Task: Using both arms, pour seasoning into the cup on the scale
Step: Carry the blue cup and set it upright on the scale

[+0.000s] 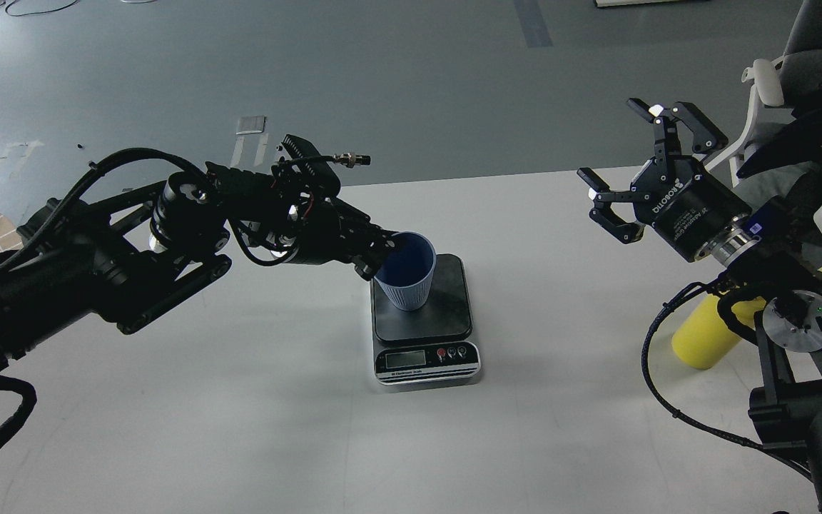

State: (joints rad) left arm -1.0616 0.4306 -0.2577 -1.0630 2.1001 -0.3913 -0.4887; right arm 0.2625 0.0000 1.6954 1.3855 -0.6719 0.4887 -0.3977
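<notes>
The left gripper (380,251) was at the cup (407,271), its fingers dark and bunched against the cup's left rim; I could not tell whether they were clamped on it or only touching. The cup stood just right of that gripper, on the dark plate of the scale (425,321), towards the plate's left side and leaning slightly. The scale sat on the white table (240,400), its display and buttons facing the camera.

The right gripper (643,171) hung in the air with its fingers spread wide and nothing between them, well apart from the cup. The yellow bottle (707,335) stood on the table below and behind that gripper, nearer the camera, mostly hidden by the right arm's wrist and cables.
</notes>
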